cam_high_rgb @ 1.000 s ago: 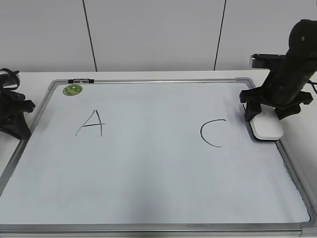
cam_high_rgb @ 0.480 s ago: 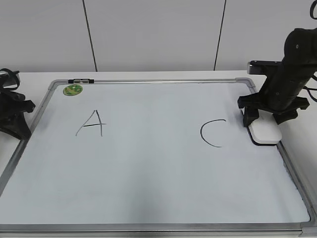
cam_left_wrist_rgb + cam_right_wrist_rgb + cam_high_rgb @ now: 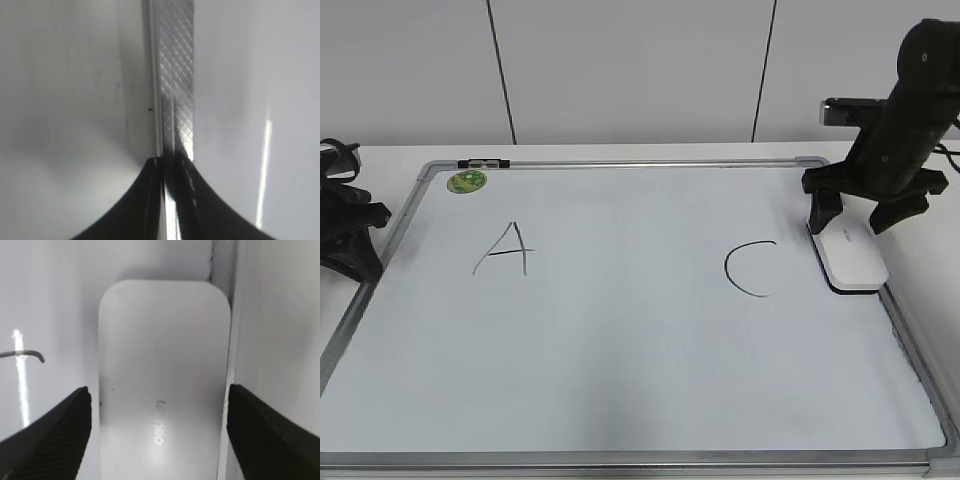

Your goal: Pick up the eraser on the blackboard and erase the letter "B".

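Right gripper (image 3: 865, 212): has risen off the eraser (image 3: 850, 256) since 0.5 s ago; fingers now spread wide, 1 on each side, clear of it.
Eraser: more of its white top is uncovered than before.

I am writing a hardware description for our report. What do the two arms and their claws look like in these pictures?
Both are matte black. The right arm is thick and rounded, with a small silver-and-black camera box beside its wrist and a thin cable behind. The right claw has two broad, wedge-shaped fingers. The left claw shows dark curved fingers, with black cables near it in the exterior view.
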